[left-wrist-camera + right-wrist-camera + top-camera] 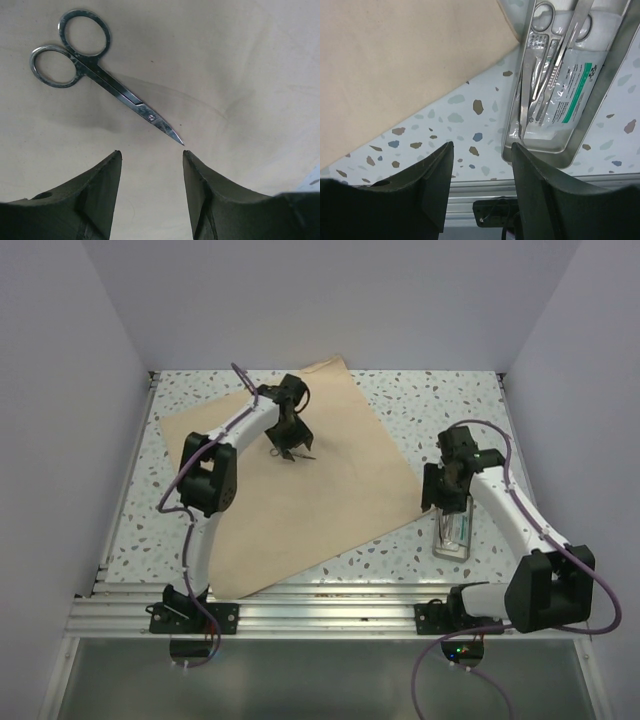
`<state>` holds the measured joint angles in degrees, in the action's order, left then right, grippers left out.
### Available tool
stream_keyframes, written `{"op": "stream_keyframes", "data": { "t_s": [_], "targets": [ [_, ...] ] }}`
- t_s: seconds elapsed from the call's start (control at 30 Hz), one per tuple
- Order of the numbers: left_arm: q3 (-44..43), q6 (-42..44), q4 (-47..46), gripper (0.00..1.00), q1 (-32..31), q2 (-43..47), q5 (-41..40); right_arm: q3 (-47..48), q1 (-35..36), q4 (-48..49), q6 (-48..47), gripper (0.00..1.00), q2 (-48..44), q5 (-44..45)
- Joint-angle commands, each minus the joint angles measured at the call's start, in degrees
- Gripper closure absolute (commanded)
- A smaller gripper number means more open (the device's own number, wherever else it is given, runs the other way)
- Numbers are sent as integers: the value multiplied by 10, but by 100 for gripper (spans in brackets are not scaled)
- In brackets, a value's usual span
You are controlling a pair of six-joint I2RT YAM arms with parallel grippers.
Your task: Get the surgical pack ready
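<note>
The surgical pack point(300, 490) is a wide tan sheet spread flat on the speckled table; its edge also fills the upper left of the right wrist view point(395, 60). Steel scissors point(100, 75) lie closed on the sheet, tips pointing toward my left gripper point(151, 152), which hovers just short of them, open and holding nothing. In the top view that left gripper point(290, 447) sits over the sheet's far half. My right gripper point(482, 145) is open and empty, above bare table between the sheet's edge and a metal tray point(545, 159).
The tray point(437, 545) lies right of the sheet near the front rail and holds steel instruments point(540, 75) on a sealed packet with green print point(572, 85). White walls enclose the table on three sides. An aluminium rail point(320, 615) runs along the near edge.
</note>
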<state>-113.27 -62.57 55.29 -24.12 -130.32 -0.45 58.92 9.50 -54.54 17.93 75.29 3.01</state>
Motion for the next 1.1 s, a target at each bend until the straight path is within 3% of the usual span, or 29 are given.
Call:
{"op": "stream_keyframes", "data": {
  "t_s": [0.0, 0.57, 1.07],
  "targets": [
    [-28, -24, 21, 44, 4, -11, -52, -16, 4, 0, 1, 46, -32, -26],
    [-126, -26, 67, 48, 9, -94, -103, -35, 6, 8, -1, 45, -59, -28],
    [-129, 18, 98, 66, 8, -121, -135, -41, 7, 22, -3, 45, -51, -47]
  ]
}}
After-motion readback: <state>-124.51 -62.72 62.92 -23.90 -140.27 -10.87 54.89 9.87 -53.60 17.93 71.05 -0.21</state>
